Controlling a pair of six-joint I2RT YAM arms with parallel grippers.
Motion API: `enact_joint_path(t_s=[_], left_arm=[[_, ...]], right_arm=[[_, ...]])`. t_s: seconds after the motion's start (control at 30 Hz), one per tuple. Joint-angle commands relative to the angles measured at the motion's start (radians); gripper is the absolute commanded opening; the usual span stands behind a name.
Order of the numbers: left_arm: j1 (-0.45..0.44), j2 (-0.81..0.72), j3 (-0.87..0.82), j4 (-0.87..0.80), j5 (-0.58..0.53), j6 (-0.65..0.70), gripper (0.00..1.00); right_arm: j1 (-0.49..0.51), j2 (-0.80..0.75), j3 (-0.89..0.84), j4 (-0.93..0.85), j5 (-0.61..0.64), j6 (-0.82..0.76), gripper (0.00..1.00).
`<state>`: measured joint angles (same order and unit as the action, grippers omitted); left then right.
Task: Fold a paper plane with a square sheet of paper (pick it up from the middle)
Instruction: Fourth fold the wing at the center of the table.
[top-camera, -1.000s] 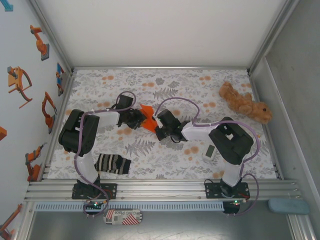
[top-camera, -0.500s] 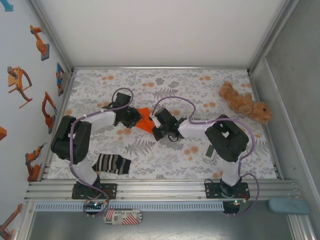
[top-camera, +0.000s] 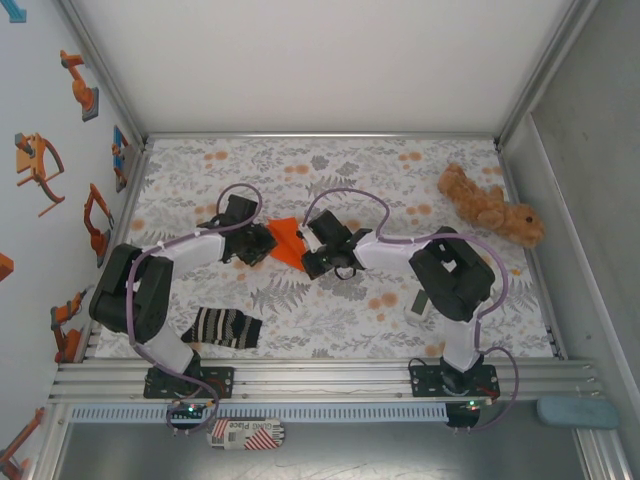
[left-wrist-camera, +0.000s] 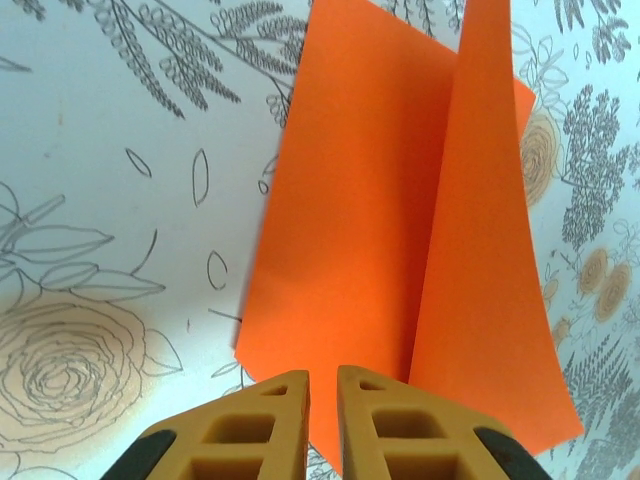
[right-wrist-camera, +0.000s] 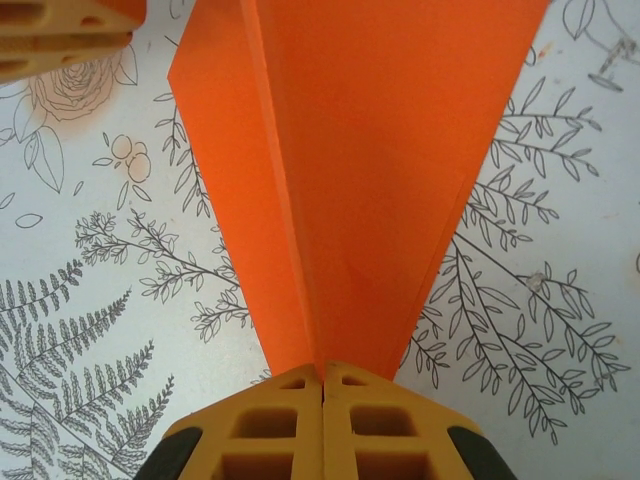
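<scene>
r jaws pinch orange paper (right-wrist-camera: 380, 150); front tag (top-camera: 246, 433) reads "place".

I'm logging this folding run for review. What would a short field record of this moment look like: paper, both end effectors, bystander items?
paper: orange paper, partly folded, one flap raised along a crease, over the floral table
left end effector: fingers nearly together at the paper's edge; grip unclear
right end effector: shut on the paper's narrow end
bystanders: striped sock, plush toy, both apart from the paper
</scene>
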<state>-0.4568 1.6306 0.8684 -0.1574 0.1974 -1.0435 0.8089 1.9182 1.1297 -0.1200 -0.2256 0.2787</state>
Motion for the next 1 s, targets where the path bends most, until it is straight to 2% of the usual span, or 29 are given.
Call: enact_joint_path(t_s=[0.0, 0.43, 0.67, 0.97], left_arm=[[-0.018, -0.031, -0.029, 0.071, 0.021, 0.024, 0.16], [-0.029, -0.026, -0.081, 0.174, 0.049, 0.006, 0.18], [-0.038, 0.001, -0.087, 0.252, 0.093, 0.007, 0.21], [-0.042, 0.066, -0.110, 0.369, 0.161, 0.050, 0.27]], right_arm=[[-0.008, 0.035, 0.033, -0.065, -0.054, 0.045, 0.01], [-0.038, 0.035, -0.016, 0.009, -0.158, 0.124, 0.00], [-0.081, 0.042, -0.063, 0.092, -0.271, 0.170, 0.01], [-0.125, 0.048, -0.106, 0.140, -0.339, 0.190, 0.01]])
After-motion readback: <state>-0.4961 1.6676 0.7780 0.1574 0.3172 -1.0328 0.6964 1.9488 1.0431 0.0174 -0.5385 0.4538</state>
